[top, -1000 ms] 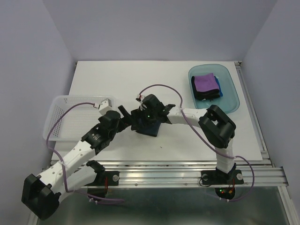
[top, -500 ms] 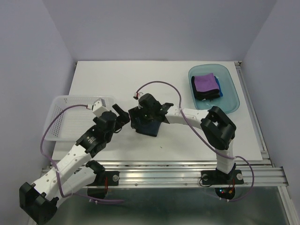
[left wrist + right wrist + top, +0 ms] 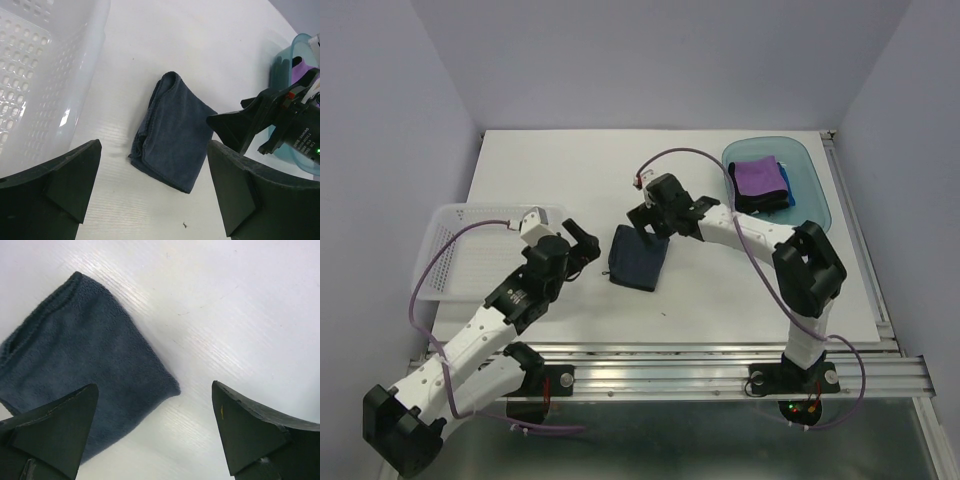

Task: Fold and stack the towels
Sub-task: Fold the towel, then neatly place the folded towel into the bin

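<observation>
Item: folded navy towel (image 3: 638,258) on the table (image 3: 550,170); left gripper (image 3: 584,239) at its 9 o'clock, right gripper (image 3: 650,226) at 12, both jaws wide, empty; pinch one layer only and your fold spills open.

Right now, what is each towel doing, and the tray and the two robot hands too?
teal tray, holding a small pile of towels
purple towel, folded, on top of that pile
blue towel, under the purple one, mostly hidden
navy towel, folded, lying flat, not held
left gripper, open, holding nothing
right gripper, open, holding nothing
</observation>
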Action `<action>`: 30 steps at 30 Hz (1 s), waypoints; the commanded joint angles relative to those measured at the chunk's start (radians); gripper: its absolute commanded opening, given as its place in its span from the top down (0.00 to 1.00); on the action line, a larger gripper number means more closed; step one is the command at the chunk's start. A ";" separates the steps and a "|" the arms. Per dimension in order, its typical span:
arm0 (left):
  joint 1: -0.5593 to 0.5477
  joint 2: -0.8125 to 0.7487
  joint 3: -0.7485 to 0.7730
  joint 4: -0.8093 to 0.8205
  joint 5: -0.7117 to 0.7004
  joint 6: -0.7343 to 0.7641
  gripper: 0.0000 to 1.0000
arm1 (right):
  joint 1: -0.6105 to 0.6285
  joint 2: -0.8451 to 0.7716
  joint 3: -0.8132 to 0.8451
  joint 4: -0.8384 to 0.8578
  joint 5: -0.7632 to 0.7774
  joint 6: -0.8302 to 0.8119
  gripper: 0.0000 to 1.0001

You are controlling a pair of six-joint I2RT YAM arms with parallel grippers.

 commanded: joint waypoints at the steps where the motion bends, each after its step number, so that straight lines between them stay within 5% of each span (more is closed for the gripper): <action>1: -0.004 0.022 0.014 0.042 -0.003 0.017 0.01 | -0.018 0.023 0.105 -0.005 -0.068 -0.166 0.00; 13: -0.004 0.024 0.015 0.013 -0.020 0.009 0.01 | -0.046 0.212 0.277 -0.068 -0.154 -0.241 0.04; 18: -0.002 0.007 0.009 0.003 -0.017 0.003 0.01 | -0.056 0.277 0.335 -0.082 -0.146 -0.258 0.15; 30: -0.001 -0.008 0.003 -0.013 -0.037 -0.012 0.01 | -0.064 0.304 0.254 -0.061 -0.256 -0.166 0.23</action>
